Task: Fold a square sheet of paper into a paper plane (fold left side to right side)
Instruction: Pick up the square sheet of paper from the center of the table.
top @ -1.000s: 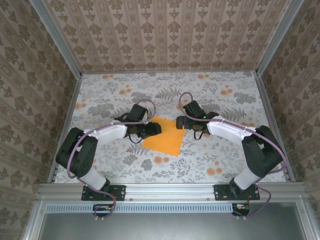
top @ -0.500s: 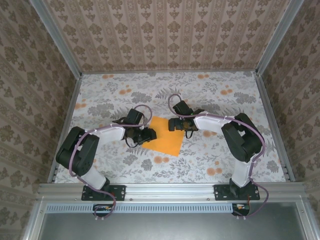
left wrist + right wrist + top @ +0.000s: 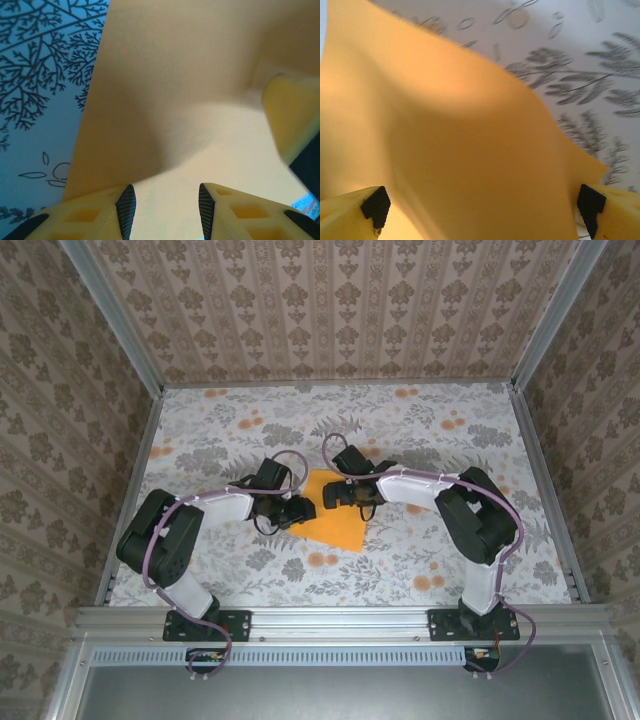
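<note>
The surface (image 3: 430, 540) is covered in a grey-and-orange floral cloth (image 3: 220, 430). One square sheet of paper (image 3: 335, 525), bright orange, sits on it around the middle, turned cornerwise and bowed, not totally flat.

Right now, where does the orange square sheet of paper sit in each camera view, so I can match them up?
Top external: the square sheet of paper lies mid-table on the floral cloth.
Left wrist: the sheet covers the centre and right; cloth runs down the left edge.
Right wrist: the sheet, buckled, covers the lower left; cloth is at the upper right.
Shared landmark: the cloth's fern print beside the paper's edge.
</note>
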`<state>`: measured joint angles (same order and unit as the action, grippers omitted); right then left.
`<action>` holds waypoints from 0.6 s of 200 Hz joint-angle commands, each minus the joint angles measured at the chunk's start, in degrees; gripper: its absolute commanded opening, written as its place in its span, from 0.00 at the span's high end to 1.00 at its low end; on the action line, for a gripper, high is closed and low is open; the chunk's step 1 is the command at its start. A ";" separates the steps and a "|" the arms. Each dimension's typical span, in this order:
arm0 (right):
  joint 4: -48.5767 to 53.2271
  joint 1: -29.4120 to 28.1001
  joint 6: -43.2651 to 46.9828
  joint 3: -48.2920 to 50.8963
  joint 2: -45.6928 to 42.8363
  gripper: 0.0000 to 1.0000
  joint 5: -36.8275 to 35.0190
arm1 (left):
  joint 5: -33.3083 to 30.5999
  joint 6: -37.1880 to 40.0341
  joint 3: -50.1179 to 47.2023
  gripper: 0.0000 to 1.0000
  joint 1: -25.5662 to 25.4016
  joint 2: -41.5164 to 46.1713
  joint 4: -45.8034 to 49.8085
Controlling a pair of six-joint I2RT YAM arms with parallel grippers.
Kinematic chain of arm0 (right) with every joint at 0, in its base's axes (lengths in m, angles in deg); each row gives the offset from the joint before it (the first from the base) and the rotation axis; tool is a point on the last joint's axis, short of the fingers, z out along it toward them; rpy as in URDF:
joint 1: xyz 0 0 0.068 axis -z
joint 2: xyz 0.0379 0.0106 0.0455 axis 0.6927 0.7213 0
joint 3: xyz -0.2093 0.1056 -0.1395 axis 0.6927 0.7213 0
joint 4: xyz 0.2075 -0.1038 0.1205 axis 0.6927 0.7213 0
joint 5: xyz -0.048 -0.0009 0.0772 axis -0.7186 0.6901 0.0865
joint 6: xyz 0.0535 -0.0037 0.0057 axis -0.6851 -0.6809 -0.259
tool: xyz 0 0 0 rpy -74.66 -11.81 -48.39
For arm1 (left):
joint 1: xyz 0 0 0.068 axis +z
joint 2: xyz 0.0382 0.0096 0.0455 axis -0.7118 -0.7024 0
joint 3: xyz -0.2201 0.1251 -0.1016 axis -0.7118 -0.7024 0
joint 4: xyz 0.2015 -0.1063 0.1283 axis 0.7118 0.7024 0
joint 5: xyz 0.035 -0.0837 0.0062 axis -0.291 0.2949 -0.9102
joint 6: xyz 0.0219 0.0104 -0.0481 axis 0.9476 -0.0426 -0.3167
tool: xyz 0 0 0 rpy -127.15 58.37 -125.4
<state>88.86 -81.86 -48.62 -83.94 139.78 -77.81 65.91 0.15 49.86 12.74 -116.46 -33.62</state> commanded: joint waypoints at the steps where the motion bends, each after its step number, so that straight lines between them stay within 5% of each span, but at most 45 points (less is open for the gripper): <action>1: 3.17 -0.62 -0.02 -1.38 0.82 0.05 3.28 | -1.04 0.16 -0.52 0.58 -0.49 -2.07 1.51; 63: 1.81 -0.26 1.84 0.26 -3.68 0.55 8.07 | 2.70 1.12 -1.28 0.53 3.38 3.45 -2.31; 120: -8.73 5.39 4.55 7.41 -14.78 0.79 25.74 | 9.75 5.00 -3.79 0.35 14.06 14.19 -6.04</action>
<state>85.56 -79.33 -45.69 -79.07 130.05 -63.16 70.46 2.69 47.81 23.42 -107.00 -36.31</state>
